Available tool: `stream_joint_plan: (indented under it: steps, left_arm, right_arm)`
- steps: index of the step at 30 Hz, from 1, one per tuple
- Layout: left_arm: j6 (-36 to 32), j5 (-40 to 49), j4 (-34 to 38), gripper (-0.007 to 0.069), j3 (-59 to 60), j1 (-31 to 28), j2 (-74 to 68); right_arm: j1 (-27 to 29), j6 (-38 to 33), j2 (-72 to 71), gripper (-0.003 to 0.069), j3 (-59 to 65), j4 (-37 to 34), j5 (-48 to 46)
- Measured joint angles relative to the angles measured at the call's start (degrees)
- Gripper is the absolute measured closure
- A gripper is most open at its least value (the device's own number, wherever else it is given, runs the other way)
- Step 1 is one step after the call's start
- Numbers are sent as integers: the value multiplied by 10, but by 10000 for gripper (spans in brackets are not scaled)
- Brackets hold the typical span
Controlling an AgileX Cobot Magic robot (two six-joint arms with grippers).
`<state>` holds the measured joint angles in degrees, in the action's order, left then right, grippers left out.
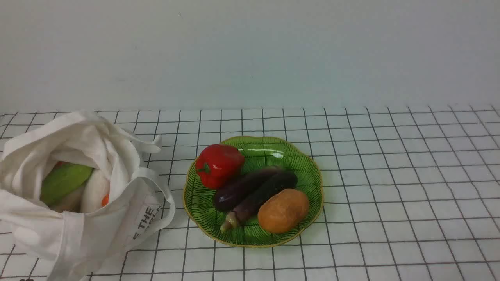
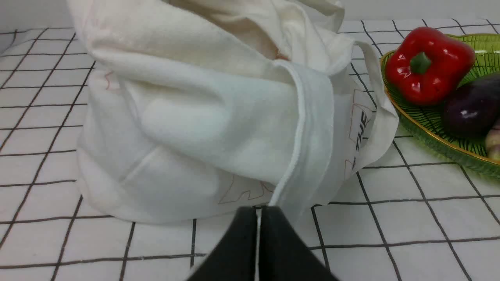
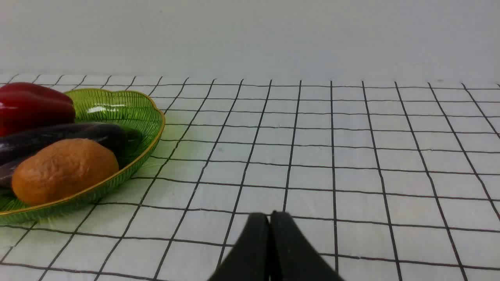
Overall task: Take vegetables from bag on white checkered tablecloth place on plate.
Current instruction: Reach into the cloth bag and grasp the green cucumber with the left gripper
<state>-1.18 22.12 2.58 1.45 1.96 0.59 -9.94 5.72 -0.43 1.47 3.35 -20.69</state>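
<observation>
Left gripper (image 2: pixel 258 214) pressed together, its tips just beside the base of the bag (image 2: pixel 187 128). Cucumber (image 1: pixel 64 180) lies inside the bag. Right gripper (image 3: pixel 269 217) pressed together, apart from the plate (image 3: pixel 129 113).

A plain pale grey wall (image 1: pixel 250 50) is stretching across the back from ten o'clock to two o'clock. Soft, even light is falling over it, faintly bluish at twelve o'clock.

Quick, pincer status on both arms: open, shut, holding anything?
Left pincer: shut, nothing visibly held.
Right pincer: shut, empty.
</observation>
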Motion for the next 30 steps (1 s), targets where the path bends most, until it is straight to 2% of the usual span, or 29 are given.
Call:
stream_joint_plan:
  steps: [26, 29, 30]
  left_arm:
    - [-4, -2, -6, 632, 0, 0, 0]
    - [15, -34, 20, 632, 2, 0, 0]
    - [39, -56, 54, 632, 2, 0, 0]
  right_arm:
    - [0, 0, 0, 673, 0, 0, 0]
    - [0, 0, 0, 673, 0, 0, 0]
    - [0, 0, 0, 673, 0, 0, 0]
